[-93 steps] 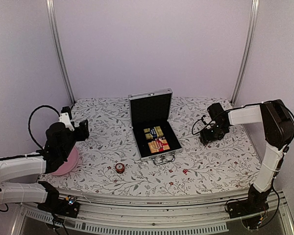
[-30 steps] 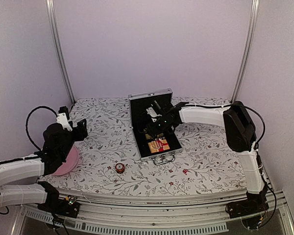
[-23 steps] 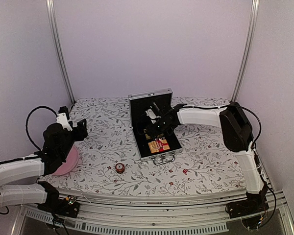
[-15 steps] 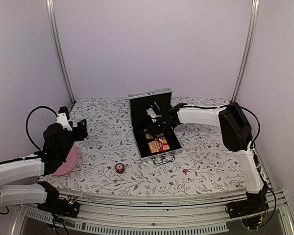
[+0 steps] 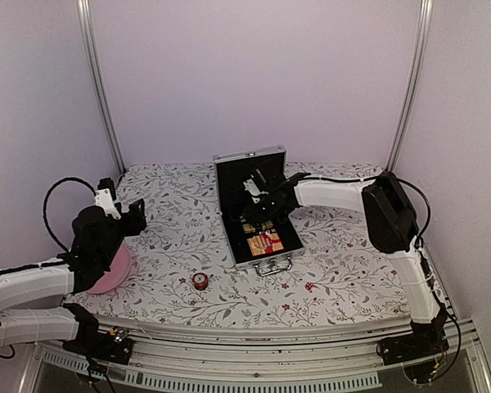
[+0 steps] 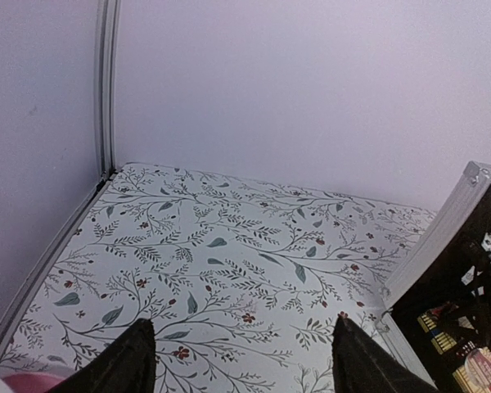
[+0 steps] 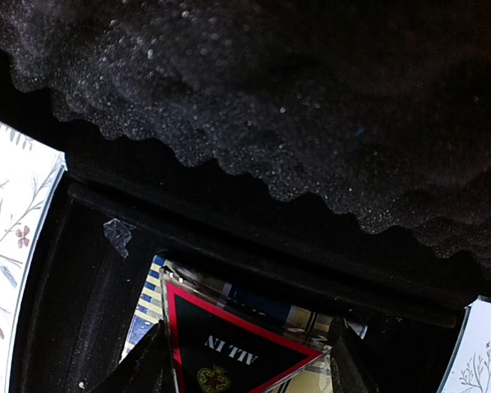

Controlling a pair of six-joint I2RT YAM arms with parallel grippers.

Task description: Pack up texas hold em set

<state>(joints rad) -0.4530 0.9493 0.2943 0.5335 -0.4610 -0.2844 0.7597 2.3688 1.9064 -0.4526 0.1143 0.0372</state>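
Observation:
The silver briefcase (image 5: 231, 239) of the texas hold em set lies open mid-table, its lid (image 5: 247, 175) upright. Yellow and red card packs (image 5: 267, 243) lie in its black base. My right gripper (image 5: 259, 214) reaches into the case from the right. In the right wrist view it (image 7: 245, 372) is shut on a black, red-edged triangular "ALL IN" token (image 7: 229, 344), just above striped card packs (image 7: 150, 309) and below the lid's foam (image 7: 311, 98). A round red token (image 5: 200, 281) lies on the cloth in front of the case. My left gripper (image 5: 137, 214) hovers open at the far left, holding nothing.
A pink plate (image 5: 114, 274) sits under the left arm; its edge (image 6: 16, 383) shows in the left wrist view. That view also catches the case's lid edge (image 6: 442, 241) at the right. Metal frame posts (image 5: 98, 82) and walls bound the flowered table (image 5: 352, 262).
The right gripper came from the table's right side into the open case, then barely shifted over the last second. The left arm has stayed where it was.

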